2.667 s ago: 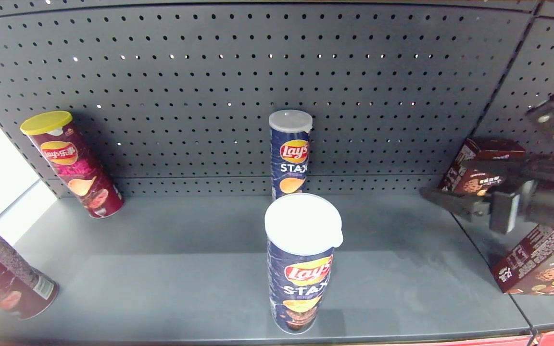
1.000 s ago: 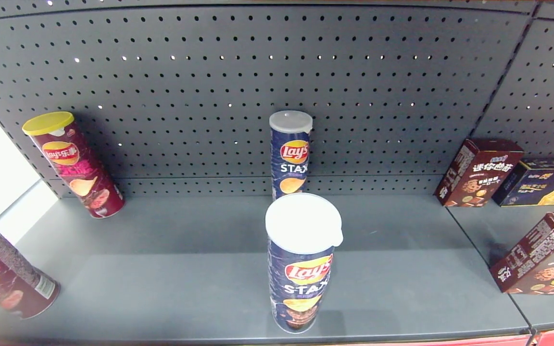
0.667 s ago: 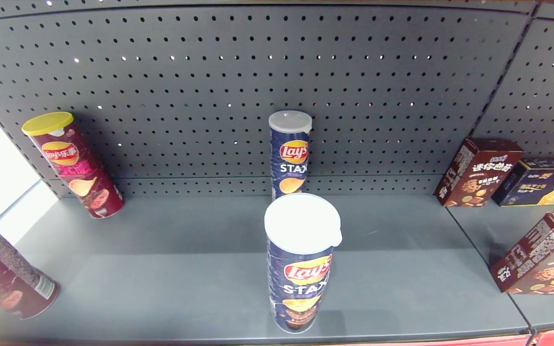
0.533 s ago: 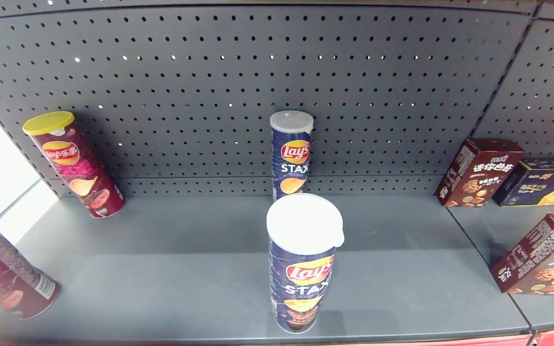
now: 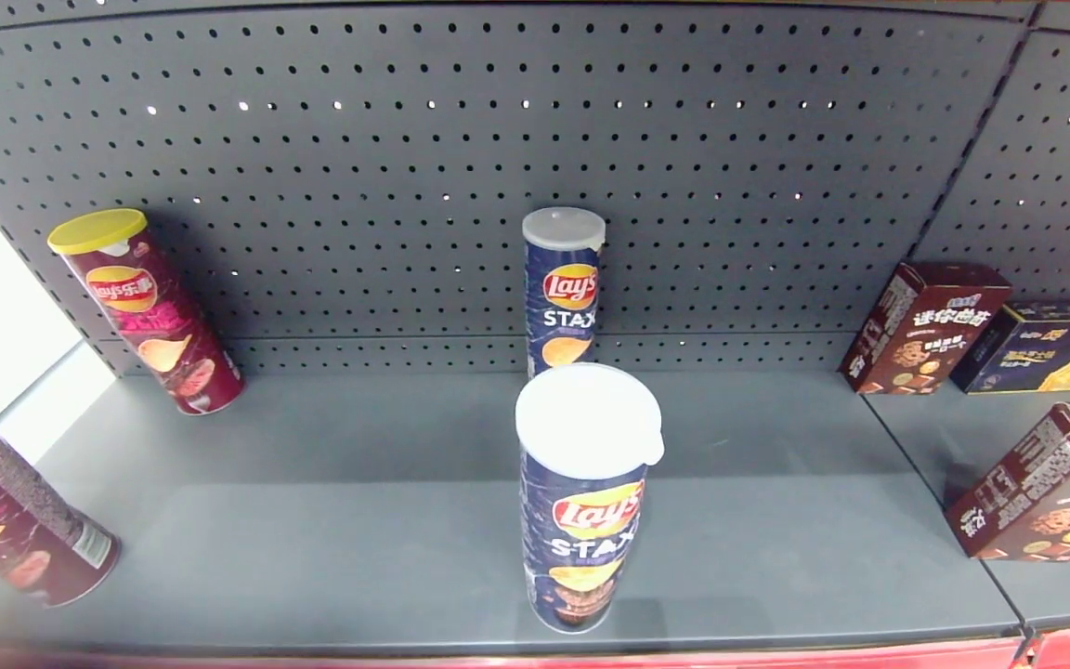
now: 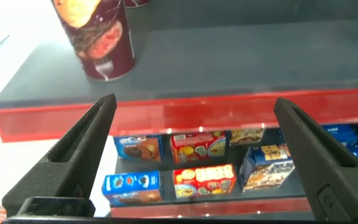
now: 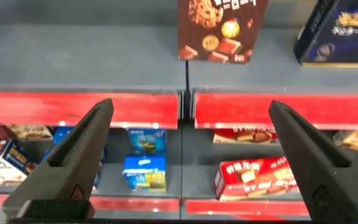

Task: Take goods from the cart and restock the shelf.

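Ahead of the left pincer (image 6: 194, 102), past its widely spread, empty fingers, runs the red front lip (image 6: 197, 115) of the grey shelf (image 6: 260, 50). Beyond that lip, off toward one finger's side, a maroon chip can (image 6: 98, 37) stands upright close to the shelf's front corner. Lower than the lip, framed between the two fingers, small blue boxes (image 6: 132, 186) and red boxes (image 6: 197, 146) sit on the tier underneath.

The right pincer (image 7: 191, 104) is likewise spread wide with nothing between its fingers, and it faces the lip where two shelf sections meet. Just beyond the lip, near the middle of its gap, a brown cookie box (image 7: 219, 28) stands on the shelf. A dark blue box (image 7: 337, 31) lies farther off toward one finger's side.

On the stretch of shelf between the can facing the left pincer and the boxes facing the right one, a front blue can (image 5: 581, 520) with a white lid stands upright near the front edge. A rear blue can (image 5: 561, 288) stands directly behind it against the pegboard back (image 5: 405, 139). A yellow-lidded maroon can (image 5: 145, 311) stands at the back on the left pincer's side.
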